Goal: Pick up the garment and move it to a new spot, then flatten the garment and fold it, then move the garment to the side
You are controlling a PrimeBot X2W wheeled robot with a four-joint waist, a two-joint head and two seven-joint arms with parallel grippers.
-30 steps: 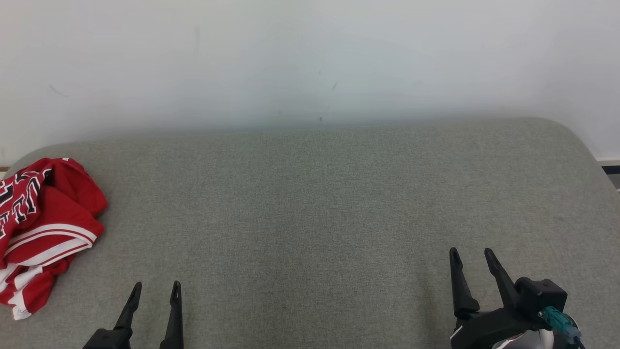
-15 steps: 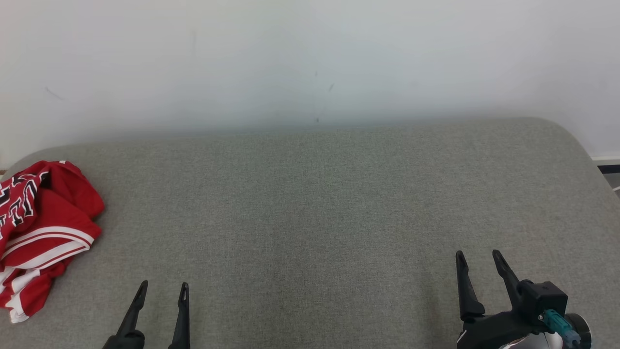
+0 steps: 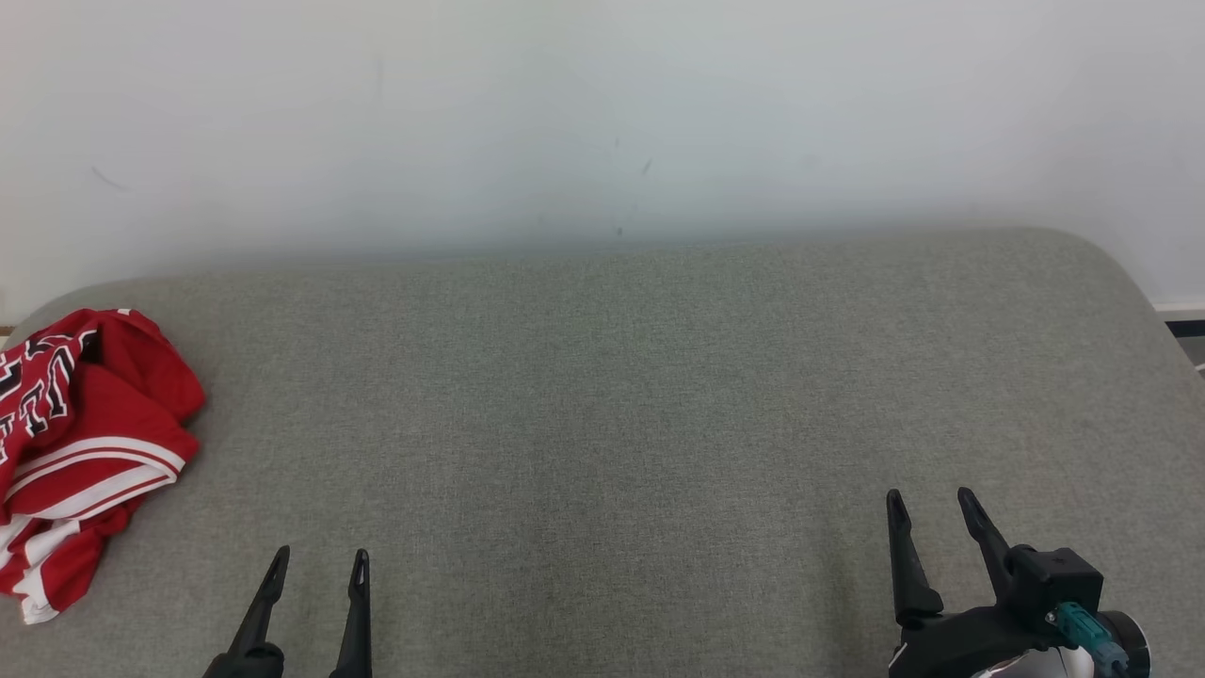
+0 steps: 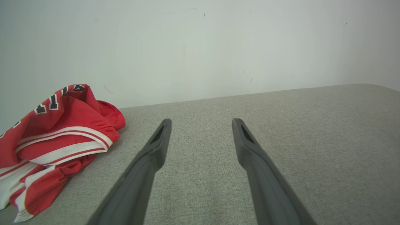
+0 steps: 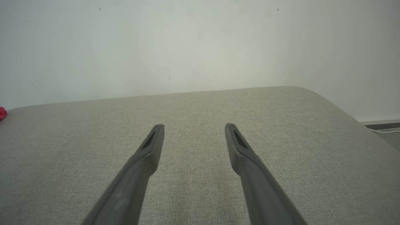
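A crumpled red garment [image 3: 80, 443] with white stripes and black lettering lies bunched at the far left of the grey padded surface [image 3: 602, 395]. In the left wrist view the garment [image 4: 53, 140] sits left of the fingers, apart from them. My left gripper [image 3: 320, 562] hovers open at the lower left, empty, to the right of the garment. My right gripper [image 3: 929, 502] stands open at the lower right, far from the cloth, with nothing between its fingers [image 5: 150, 147]. A sliver of red garment [image 5: 2, 113] shows at the right wrist view's left edge.
A pale wall [image 3: 602, 113] rises behind the surface. The surface's rounded right corner [image 3: 1120, 273] drops to the floor, where a white cable [image 5: 384, 130] lies. The wide middle of the surface is bare fabric.
The head view has shifted slightly. Both grippers have drawn back a little toward the bottom edge and moved slightly right. The garment lies as before.
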